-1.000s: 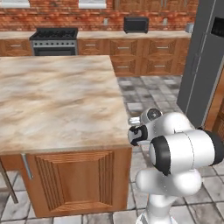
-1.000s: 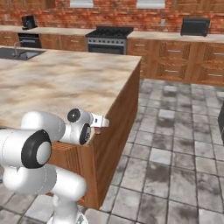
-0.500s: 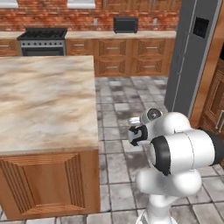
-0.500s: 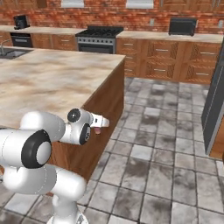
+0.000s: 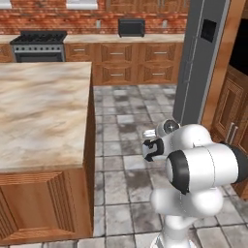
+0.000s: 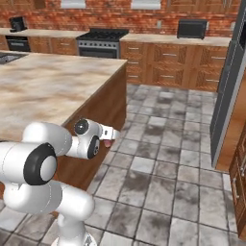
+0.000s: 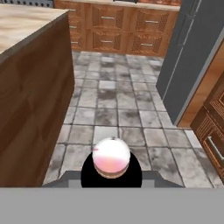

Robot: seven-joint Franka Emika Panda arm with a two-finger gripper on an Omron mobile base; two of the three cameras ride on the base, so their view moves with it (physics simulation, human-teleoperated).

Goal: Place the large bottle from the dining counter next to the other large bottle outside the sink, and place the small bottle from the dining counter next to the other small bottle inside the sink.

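The gripper (image 6: 111, 138) is clenched on the small bottle (image 7: 111, 157), which in the hand view appears as a pinkish-white rounded shape with a pale top, at about 6 o'clock in the picture, between the dark finger tips. In the right base view a small pinkish part of the bottle shows just under the end of the white hand, above the tiled floor (image 6: 163, 163) and beside the wooden side of the dining counter (image 6: 53, 86). In the left base view the hand (image 5: 154, 145) is folded close to the white arm, and the counter top lies at about 9 o'clock from it. A corner of the sink (image 6: 6, 57) shows in the right base view at about 10 o'clock, at the far end of the counter top. Along the brick wall stand a stove (image 5: 36, 46) and a black microwave (image 5: 131, 27), and a tall grey refrigerator (image 5: 198, 58) stands at about 1 o'clock from the arm.
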